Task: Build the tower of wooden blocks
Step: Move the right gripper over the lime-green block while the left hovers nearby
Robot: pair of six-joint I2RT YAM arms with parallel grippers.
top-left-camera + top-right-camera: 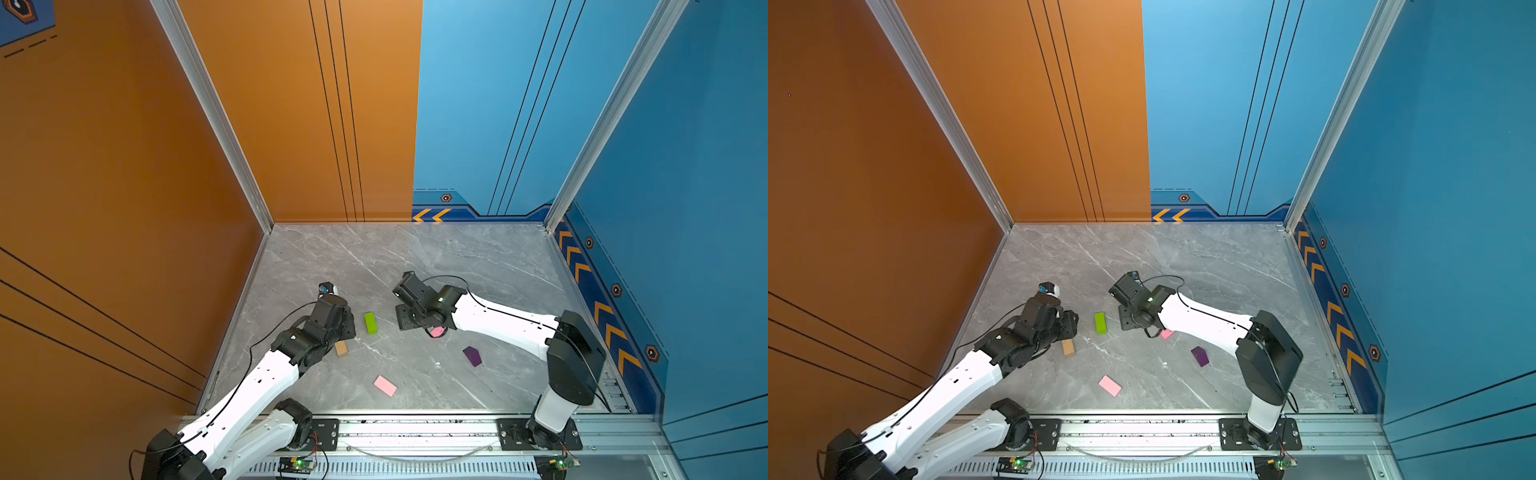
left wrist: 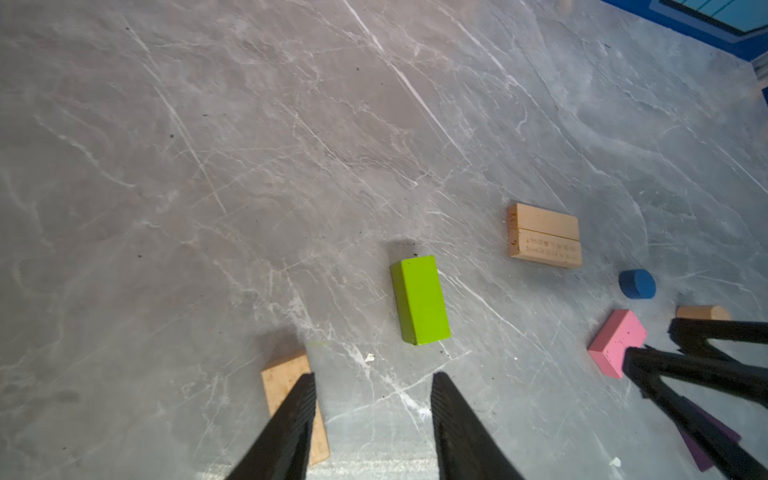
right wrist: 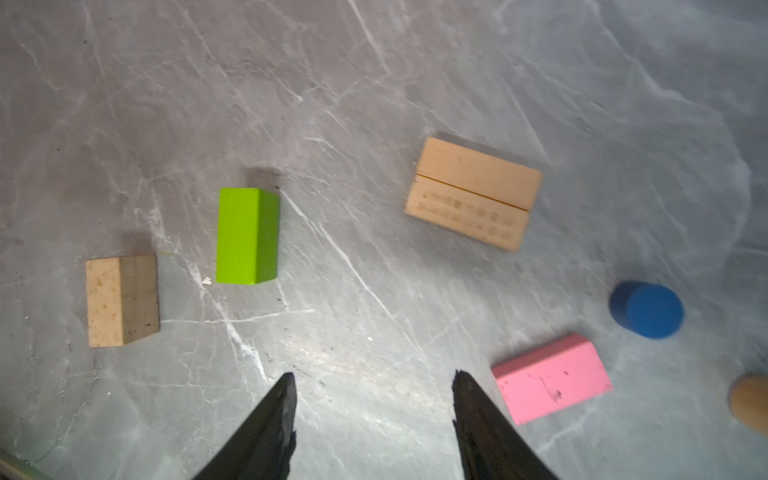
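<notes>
Fingers of the left tool [image 2: 374, 376] stand apart with only bare stone between them, so it is open and empty. One finger overlaps the tan bar [image 2: 286, 386] in the left wrist view, and whether it touches cannot be told. Just beyond the tips lies the lime-green bar [image 2: 420, 300], flat on a long face. The right tool [image 3: 374, 374] is likewise spread and holds nothing, with a pink slab [image 3: 552, 378] just beside one finger. Past that slab sit a blue cylinder [image 3: 648, 309] and, at the edge of the right wrist view, a tan cylinder [image 3: 752, 403]. Two tan blocks [image 3: 473, 193], one engraved, lie flat side by side, well apart from the green bar.

The wood block tower [image 1: 370, 323] is unbuilt: its pieces lie loose, none resting on another. In both top views a second pink slab [image 1: 385, 385] lies nearer the front rail [image 1: 415, 430], and the purple peaked block [image 1: 472, 356] sits near the right forearm.

The counter [image 1: 415, 257] is grey marble-patterned stone, veined white and lightly speckled. Orange walls [image 1: 124, 166] close the left side and half the back, and blue walls [image 1: 685, 145] close the rest. Aluminium posts [image 1: 208, 104] run up the corners, and a dark band of yellow chevrons [image 1: 602, 316] skirts the foot of the blue walls
</notes>
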